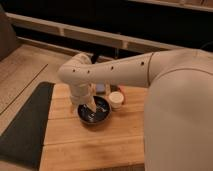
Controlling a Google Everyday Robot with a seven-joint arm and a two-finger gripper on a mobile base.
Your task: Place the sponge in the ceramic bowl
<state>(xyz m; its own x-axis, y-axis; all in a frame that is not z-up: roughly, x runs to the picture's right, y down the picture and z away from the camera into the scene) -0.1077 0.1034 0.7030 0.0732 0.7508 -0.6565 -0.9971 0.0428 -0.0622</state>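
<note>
the gripper point(93, 107) hangs above the ceramic bowl point(102, 116); claw apart or together cannot be told. the sponge point(101, 88) is a blue sliver behind the arm point(115, 67), at the bowl's 12 o'clock.

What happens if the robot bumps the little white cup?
The white cup looks small and upright, so it is probably light and might tip or slide on the wooden table. The pincer is above the dark bowl beside it.

Warm, dim light is cast; glints are seen in the glossy dark ceramic bowl point(101, 120), at which the cream gripper point(93, 107) is held.
</note>
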